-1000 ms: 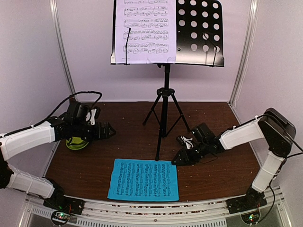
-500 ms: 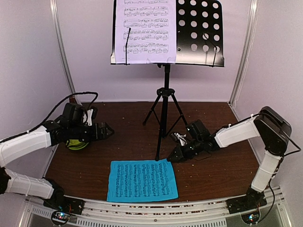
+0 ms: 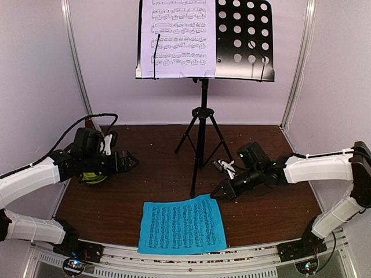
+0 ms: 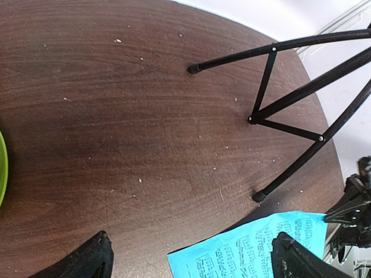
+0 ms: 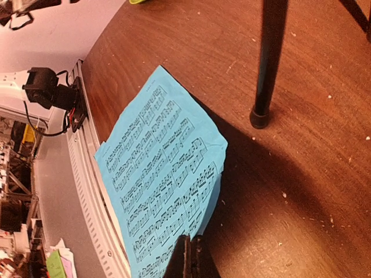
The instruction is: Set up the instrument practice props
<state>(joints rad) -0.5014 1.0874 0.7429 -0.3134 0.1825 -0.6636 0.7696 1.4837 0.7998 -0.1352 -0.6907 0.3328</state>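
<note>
Stretches the right arm low over the counter point(image 3: 156, 180) from right of the music stand point(image 3: 201, 133), right tool point(image 3: 215, 196) clamped on the far right corner of the cyan music sheet point(image 3: 182, 227), holding that corner raised just in front of the stand's feet. Holds the left arm bent, left of the stand, left tool point(image 3: 135, 161) with fingers apart, gripping nothing. Shows the white music sheet point(image 3: 177, 37) up on the stand's desk.

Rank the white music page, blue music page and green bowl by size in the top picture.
Tied, about alike: white sheet and cyan sheet; the white one sits higher, so unsure.
Smallest: green bowl, mostly hidden.
</note>
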